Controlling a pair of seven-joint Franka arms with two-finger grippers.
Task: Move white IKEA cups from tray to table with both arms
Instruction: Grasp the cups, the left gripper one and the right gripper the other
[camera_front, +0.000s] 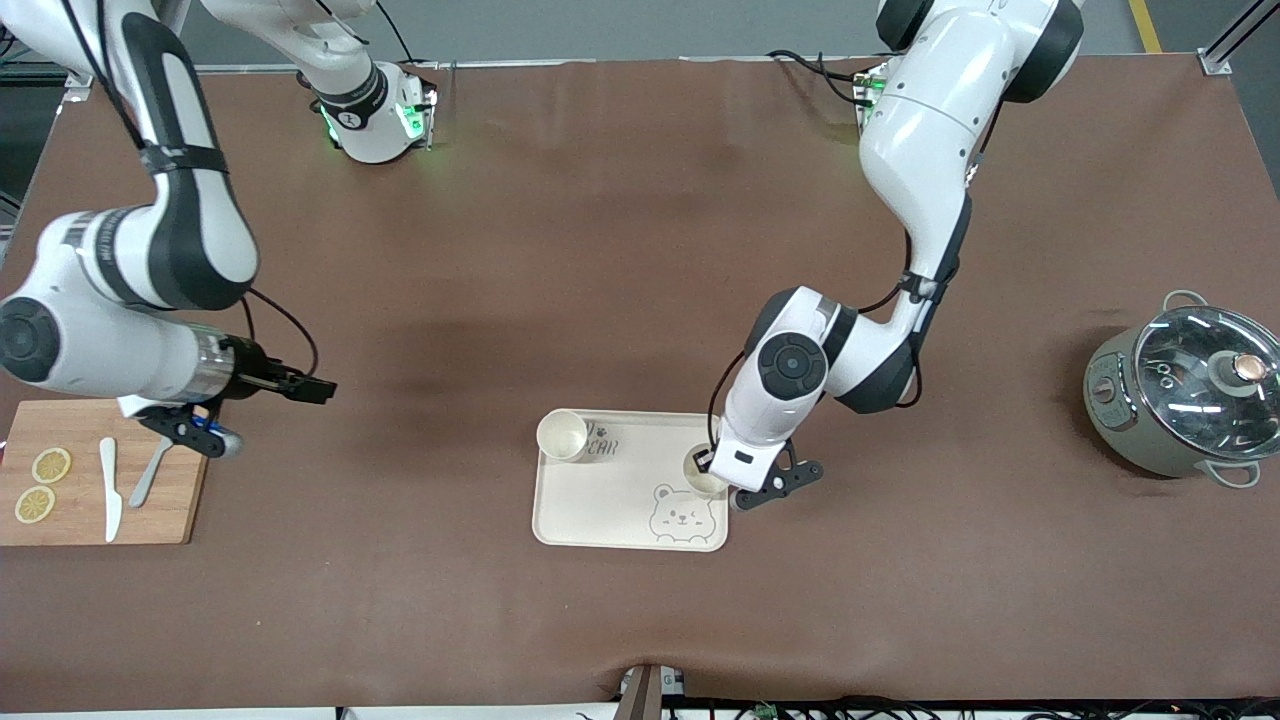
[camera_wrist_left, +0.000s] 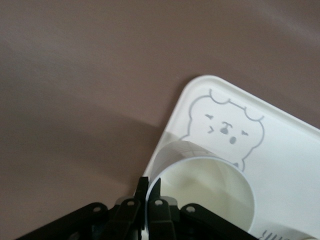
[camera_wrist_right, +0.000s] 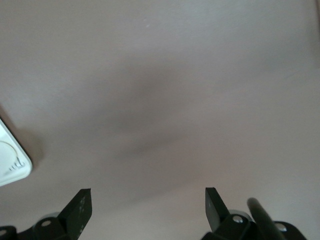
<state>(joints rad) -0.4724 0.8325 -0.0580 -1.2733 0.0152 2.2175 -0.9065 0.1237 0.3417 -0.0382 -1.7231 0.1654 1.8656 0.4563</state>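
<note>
Of two white IKEA cups, one stands upright on the cream bear tray (camera_front: 600, 510) and one is being lifted off it. One cup (camera_front: 562, 435) sits free at the tray's corner toward the right arm's end. The other cup (camera_front: 702, 476) is above the tray's edge toward the left arm's end, beside the bear drawing. My left gripper (camera_front: 708, 462) is shut on this cup's wall; in the left wrist view the gripper (camera_wrist_left: 149, 187) has one finger inside and one outside the cup (camera_wrist_left: 210, 190), above the tray (camera_wrist_left: 285, 145). My right gripper (camera_front: 318, 390) waits open and empty (camera_wrist_right: 148, 200) over bare table near the cutting board.
A wooden cutting board (camera_front: 175, 510) with two lemon slices (camera_front: 42, 485) and a white knife (camera_front: 110, 490) lies at the right arm's end. A grey-green pot with a glass lid (camera_front: 1190, 395) stands at the left arm's end. The tray's corner (camera_wrist_right: 11, 167) shows in the right wrist view.
</note>
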